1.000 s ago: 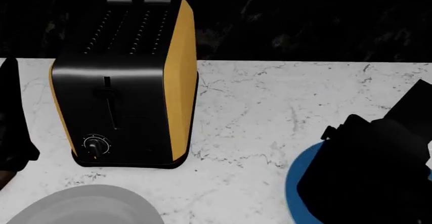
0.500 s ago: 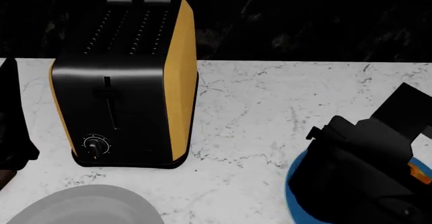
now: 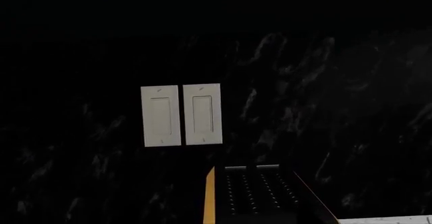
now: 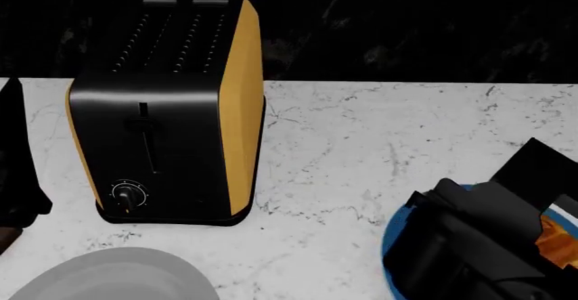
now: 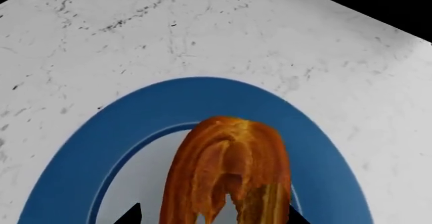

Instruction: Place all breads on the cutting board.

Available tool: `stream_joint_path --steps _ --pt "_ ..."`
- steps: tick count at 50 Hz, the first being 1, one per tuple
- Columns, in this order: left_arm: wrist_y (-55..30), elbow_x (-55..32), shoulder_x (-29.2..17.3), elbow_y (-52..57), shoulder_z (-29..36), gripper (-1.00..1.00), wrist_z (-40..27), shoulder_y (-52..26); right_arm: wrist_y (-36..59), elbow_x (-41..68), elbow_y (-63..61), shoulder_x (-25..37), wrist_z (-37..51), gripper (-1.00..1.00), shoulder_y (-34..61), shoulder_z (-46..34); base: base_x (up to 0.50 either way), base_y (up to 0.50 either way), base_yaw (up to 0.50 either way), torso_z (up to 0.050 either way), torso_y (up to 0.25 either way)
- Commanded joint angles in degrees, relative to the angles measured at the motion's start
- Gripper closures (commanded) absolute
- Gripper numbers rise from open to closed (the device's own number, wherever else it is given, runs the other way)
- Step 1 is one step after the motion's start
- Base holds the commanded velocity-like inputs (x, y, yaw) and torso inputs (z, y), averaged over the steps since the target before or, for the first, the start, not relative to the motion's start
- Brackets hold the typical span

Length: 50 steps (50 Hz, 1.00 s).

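Black-orange toaster (image 4: 167, 117) far left of blue-rimmed plate (image 5: 202, 95)

Right arm (image 4: 478, 246): matte black, blocky, angular housings.

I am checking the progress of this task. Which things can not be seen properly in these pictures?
- Cutting board: only a brown corner shows at the head view's left edge.
- Second bread: not visible anywhere.
- Bread on the blue-rimmed plate: its lower part is cut off by the right wrist picture's edge.
- Right gripper: head view shows only the arm's dark body; whether the jaws are open or shut is unclear.
- Left gripper: absent from its wrist view.
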Motion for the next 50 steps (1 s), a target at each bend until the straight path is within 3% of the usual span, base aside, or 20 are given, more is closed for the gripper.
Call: stream_joint_path --steps 1,12,13,26,33,39,41,50 --pt "0.52 -0.03 -0.36 0.09 0.09 -1.00 0.05 0.25 -3.45 1.51 1.96 -0.01 0.00 -1.00 -2.82 -1.62 0.00 0.00 0.00 0.000 0.000" --pt "0.76 0.55 -0.41 -0.09 0.54 -1.00 0.31 0.33 -4.44 2.19 0.68 -0.01 -0.01 -1.00 -4.54 -0.73 0.00 0.00 0.00 0.000 0.000" --pt "0.83 0.29 -0.56 0.01 0.49 -1.00 0.12 0.36 -5.64 3.70 -0.51 0.00 -0.02 1.00 -4.92 -1.23 0.00 0.00 0.00 0.000 0.000" --pt "1.27 0.79 -0.83 -0.11 0.71 -1.00 0.56 0.49 10.46 1.01 -9.99 -0.01 -0.02 1.00 3.46 0.85 0.00 0.00 0.00 0.000 0.000" --pt "1.03 1.18 -1.27 -0.44 1.17 -1.00 0.90 0.14 10.81 5.39 -8.39 3.89 0.00 1.00 6.70 -2.66 0.00 0.00 0.00 0.000 0.000" --pt "-0.25 -3.77 -2.80 -2.28 3.66 -1.00 -1.49 -4.00 10.81 8.52 -7.17 7.14 0.00 1.00 8.68 -3.90 0.00 0.00 0.00 0.000 0.000" --pt "-2.98 -5.43 -4.34 -5.64 6.28 -1.00 0.79 -9.23 10.81 9.21 -6.51 7.95 0.00 1.00 9.66 -4.01 0.00 0.00 0.00 0.000 0.000" --pt "-8.93 -6.40 -8.41 -13.56 9.72 -1.00 12.34 -18.24 10.81 11.64 -2.94 10.81 0.00 1.00 14.22 -6.36 0.00 0.00 0.00 0.000 0.000"
